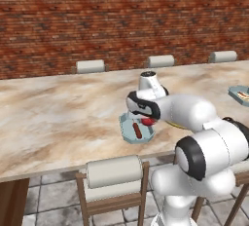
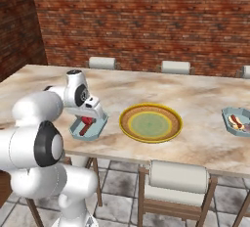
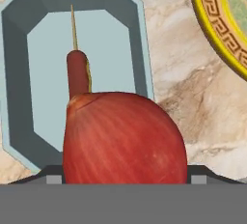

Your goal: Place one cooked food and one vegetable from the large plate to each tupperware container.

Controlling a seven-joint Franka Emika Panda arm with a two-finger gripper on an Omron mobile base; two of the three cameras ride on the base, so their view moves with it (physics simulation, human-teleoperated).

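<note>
My gripper [image 3: 125, 179] is shut on a red onion [image 3: 125, 138], which spans the gap between the two fingertips. It hangs just above the near end of a light-blue tupperware container [image 3: 140, 49], seen also in the base views [image 1: 127, 133] [image 2: 99, 128]. A brown sausage on a stick [image 3: 77, 76] [image 1: 138, 131] lies inside that container. The large plate [image 2: 126, 123] with its yellow rim [image 3: 212, 30] sits just to the right and looks bare. A second tupperware container [image 2: 225, 116] [image 1: 233, 92] stands far right with food in it.
The marble table's near edge [image 2: 146, 158] runs just below the container and plate. Chairs are tucked in at the near side [image 1: 114, 171] [image 2: 178, 177] and along the far side [image 1: 91, 65]. A brick wall stands behind.
</note>
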